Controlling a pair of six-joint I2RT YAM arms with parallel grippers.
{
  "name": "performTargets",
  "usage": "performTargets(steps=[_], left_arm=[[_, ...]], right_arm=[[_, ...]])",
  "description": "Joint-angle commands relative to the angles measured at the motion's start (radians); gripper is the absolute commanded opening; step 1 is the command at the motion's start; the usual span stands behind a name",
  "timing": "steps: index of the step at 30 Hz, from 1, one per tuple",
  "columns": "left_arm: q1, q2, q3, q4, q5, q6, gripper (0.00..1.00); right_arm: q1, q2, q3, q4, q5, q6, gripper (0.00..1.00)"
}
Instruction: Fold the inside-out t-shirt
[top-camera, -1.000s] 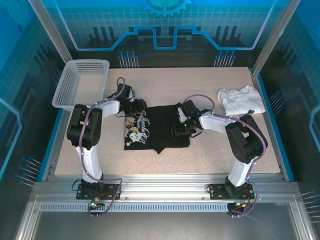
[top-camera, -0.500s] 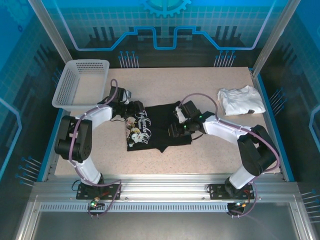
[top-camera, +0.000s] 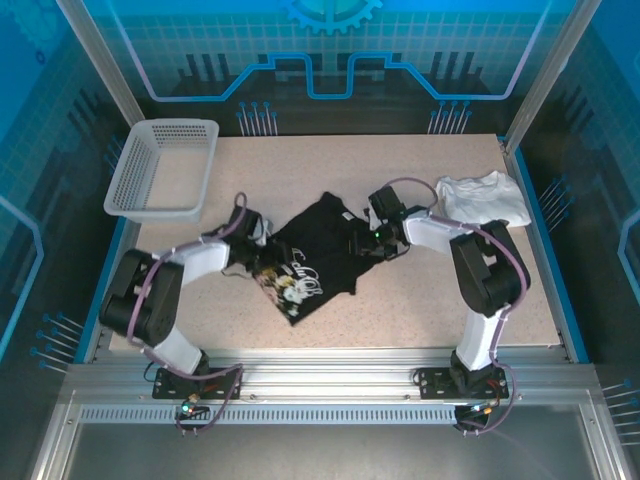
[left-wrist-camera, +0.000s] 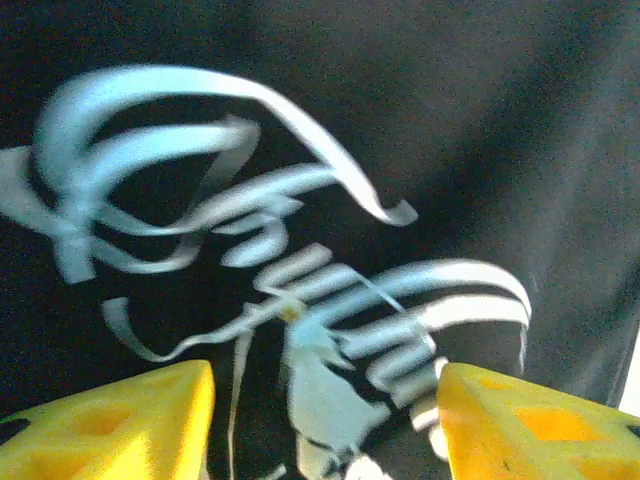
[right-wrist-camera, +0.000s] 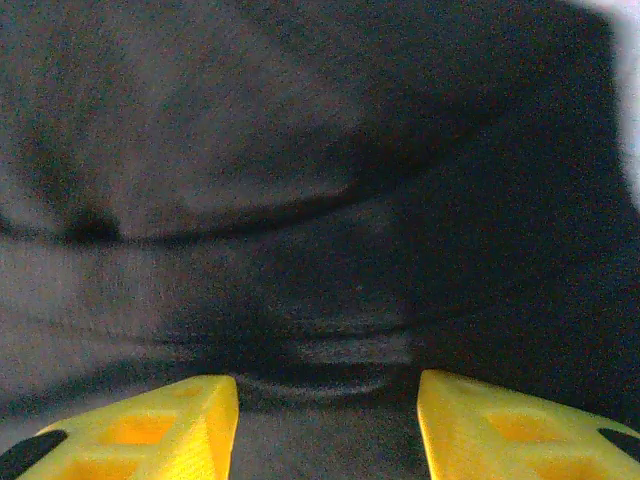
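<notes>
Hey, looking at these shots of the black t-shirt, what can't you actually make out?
Top view: the wrists hide whether the left end effector or right end effector grips the t-shirt.
Left wrist view: the white lettering is blurred and unreadable.
Right wrist view: the t-shirt is dark and blurred; which part, unclear.

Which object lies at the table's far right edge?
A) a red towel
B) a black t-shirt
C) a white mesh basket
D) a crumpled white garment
D: the crumpled white garment lies by the far right edge of the table; the basket stands far left.
</notes>
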Motion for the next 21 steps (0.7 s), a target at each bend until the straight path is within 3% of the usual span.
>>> performTargets(steps=[1,4,7,10,15,21], left_arm=[[-0.183,-0.103,-0.082,0.055,0.034,-0.08,0.62],[-0.298,-0.158,-0.091,0.169,0.066,-0.112,0.64],[-0.284,-0.197,-0.058,0.19,0.029,-0.07,0.64],[-0.181,-0.183,0.005,0.153,-0.046,-0.046,0.65],[0.029,0.022,0.191,0.093,-0.018,-0.044,0.73],[0.109,0.316,0.478,-0.09,0.013,0.037,0.78]], right_arm=[[-0.01,0.116,0.163,-0.004,-0.076,-0.084,0.51],[0.019,0.158,0.294,-0.031,-0.096,-0.172,0.52],[0.007,0.105,0.278,-0.026,-0.07,-0.206,0.54],[-0.042,0.038,0.209,-0.034,-0.038,-0.206,0.61],[-0.098,0.016,0.185,-0.095,0.043,-0.195,0.8],[-0.106,0.159,0.305,-0.172,0.023,-0.194,0.86]])
